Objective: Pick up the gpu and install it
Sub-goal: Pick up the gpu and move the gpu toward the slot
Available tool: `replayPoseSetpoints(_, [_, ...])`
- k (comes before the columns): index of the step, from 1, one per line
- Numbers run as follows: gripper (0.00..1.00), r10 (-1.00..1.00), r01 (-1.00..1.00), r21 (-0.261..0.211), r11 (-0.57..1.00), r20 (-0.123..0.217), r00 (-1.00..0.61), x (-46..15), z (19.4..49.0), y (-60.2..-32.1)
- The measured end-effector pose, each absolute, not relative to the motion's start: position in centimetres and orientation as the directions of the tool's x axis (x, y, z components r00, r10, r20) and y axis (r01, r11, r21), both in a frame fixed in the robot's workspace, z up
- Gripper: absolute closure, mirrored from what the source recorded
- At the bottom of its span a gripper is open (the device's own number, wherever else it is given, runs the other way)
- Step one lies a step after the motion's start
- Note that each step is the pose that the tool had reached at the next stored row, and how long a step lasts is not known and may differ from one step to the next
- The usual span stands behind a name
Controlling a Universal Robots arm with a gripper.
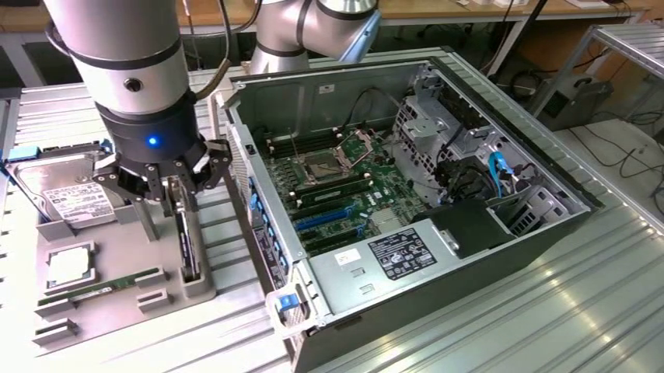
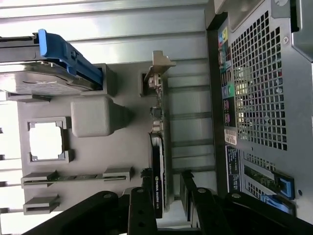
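Observation:
The gpu (image 1: 186,247) stands on its edge in a slot of the grey holder tray (image 1: 197,291), at the exterior view's left of the open computer case (image 1: 415,194). In the wrist view the gpu (image 2: 159,147) is a thin dark card with its silver end bracket (image 2: 159,66) at the far end. My gripper (image 1: 179,203) hangs over about the middle of the card. It is open, with one of its black fingers (image 2: 146,196) on each side of the card and a gap showing on one side. The blue expansion slots (image 1: 322,221) lie on the motherboard inside the case.
The tray also holds a silver hard drive (image 1: 73,198), a square processor (image 1: 68,266) and a green memory stick (image 1: 104,286). The case's perforated rear wall (image 2: 259,98) stands close beside the tray. Cables and drive cages fill the case's far side.

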State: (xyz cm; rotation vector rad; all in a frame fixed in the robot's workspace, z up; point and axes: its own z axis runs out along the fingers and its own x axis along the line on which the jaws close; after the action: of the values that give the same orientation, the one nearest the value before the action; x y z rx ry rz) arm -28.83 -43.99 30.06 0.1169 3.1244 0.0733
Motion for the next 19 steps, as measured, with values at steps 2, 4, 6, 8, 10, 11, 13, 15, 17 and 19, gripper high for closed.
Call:
replayPoseSetpoints(2, [0.64,0.075,0.074,0.047,0.996,-0.012,-0.997,-28.8,29.5,-44.0])
replayPoseSetpoints(4, [0.64,0.075,0.074,0.047,0.996,-0.012,-0.997,-28.8,28.9,-44.0])
replayPoseSetpoints(6, [0.64,0.075,0.074,0.047,0.996,-0.012,-0.997,-28.8,28.5,-44.0])
replayPoseSetpoints(8, [0.64,0.075,0.074,0.047,0.996,-0.012,-0.997,-28.8,27.9,-44.0])
replayPoseSetpoints(10, [0.64,0.075,0.074,0.047,0.996,-0.012,-0.997,-28.8,27.3,-44.0])
replayPoseSetpoints(11, [0.64,0.075,0.074,0.047,0.996,-0.012,-0.997,-28.9,27.1,-44.0])
replayPoseSetpoints(13, [0.64,0.075,0.074,0.047,0.996,-0.012,-0.997,-29.0,26.6,-44.0])
replayPoseSetpoints(15, [0.64,0.075,0.074,0.047,0.996,-0.011,-0.997,-29.0,26.2,-44.0])
replayPoseSetpoints(17, [0.64,0.075,0.074,0.047,0.996,-0.01,-0.997,-29.1,25.9,-43.9])
replayPoseSetpoints(19, [0.64,0.075,0.075,0.047,0.996,-0.008,-0.997,-29.1,25.7,-43.7])
